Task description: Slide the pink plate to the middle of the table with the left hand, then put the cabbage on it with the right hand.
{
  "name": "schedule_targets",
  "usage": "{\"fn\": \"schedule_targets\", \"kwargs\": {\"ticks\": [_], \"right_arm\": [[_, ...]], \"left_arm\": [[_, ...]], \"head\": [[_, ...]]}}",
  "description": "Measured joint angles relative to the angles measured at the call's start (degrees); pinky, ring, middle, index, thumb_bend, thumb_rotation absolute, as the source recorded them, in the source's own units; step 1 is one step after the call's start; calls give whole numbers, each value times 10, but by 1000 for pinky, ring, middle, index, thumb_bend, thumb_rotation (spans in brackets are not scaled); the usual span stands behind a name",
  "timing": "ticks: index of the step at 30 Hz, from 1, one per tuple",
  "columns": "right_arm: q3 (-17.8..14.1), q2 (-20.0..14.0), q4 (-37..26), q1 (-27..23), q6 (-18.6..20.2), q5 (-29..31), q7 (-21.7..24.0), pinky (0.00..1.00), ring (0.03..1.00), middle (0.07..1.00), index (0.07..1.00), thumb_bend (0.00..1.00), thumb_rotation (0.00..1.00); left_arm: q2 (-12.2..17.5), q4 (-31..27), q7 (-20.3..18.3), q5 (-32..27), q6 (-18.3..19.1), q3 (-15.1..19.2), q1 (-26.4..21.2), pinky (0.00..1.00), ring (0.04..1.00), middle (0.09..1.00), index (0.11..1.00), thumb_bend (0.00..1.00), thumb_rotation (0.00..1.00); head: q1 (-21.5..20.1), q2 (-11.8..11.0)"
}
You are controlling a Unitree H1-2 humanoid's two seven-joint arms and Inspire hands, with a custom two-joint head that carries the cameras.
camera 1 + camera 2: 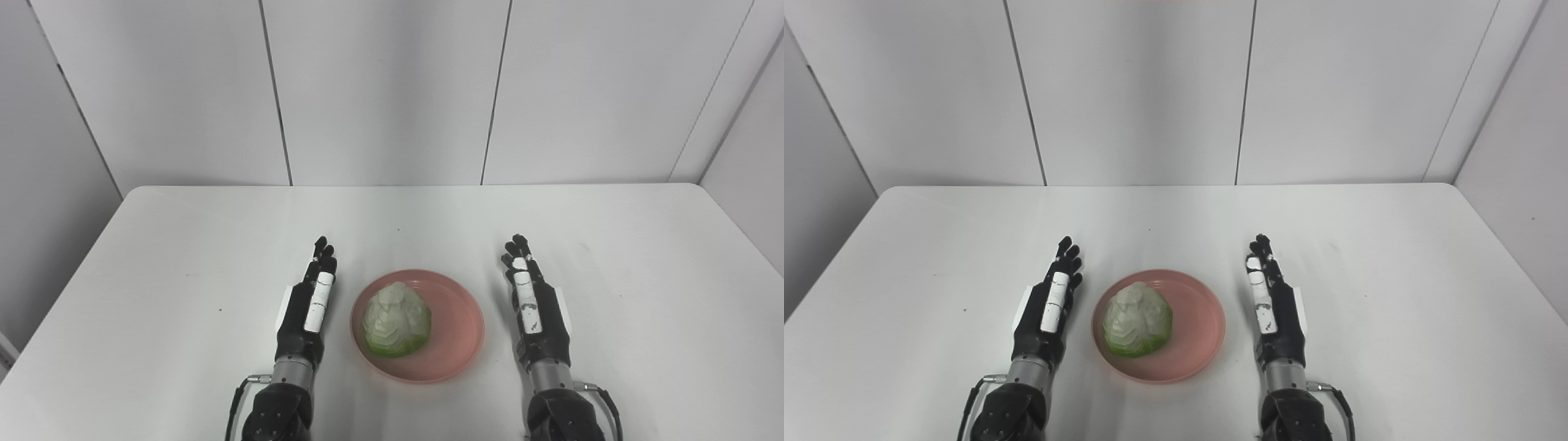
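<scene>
the plate (456,318) is seen near the middle of the table (184,257), toward the near edge, and the cabbage (397,320) is seated on it, a little left of the plate's centre, with its green base toward the camera and bare pink showing to its right. both steps of the task are therefore judged to be done, and nothing is being carried or pushed. the left hand (309,303) is laid just beside the plate's left rim and the right hand (533,303) is set a little farther off on the other side; neither is seen touching plate or cabbage. each hand is stretched flat with fingers extended forward and held close together, pointing away from the robot, and nothing is pinched or gripped. whether the palms are resting on the table or held slightly above it cannot be told. no further handling seems called for; if anything, only a drawing back of the arms would be needed, and care would be wanted that the left hand is not brushed against the rim. the two views give nearly the same account: in the right eye view the scene is merely shifted leftward, and a slightly clearer strip of table is shown between the left hand and the plate, while nothing hidden in one is revealed by the other.
</scene>
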Motion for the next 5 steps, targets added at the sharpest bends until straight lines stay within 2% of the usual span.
{"fn": "schedule_targets", "kwargs": {"ticks": [5], "right_arm": [[0,0,0,0,0,7,2,1000,949,942,937,847,900]], "left_arm": [[0,0,0,0,0,-1,0,1000,1000,1000,1000,881,911]], "head": [[0,0]]}}
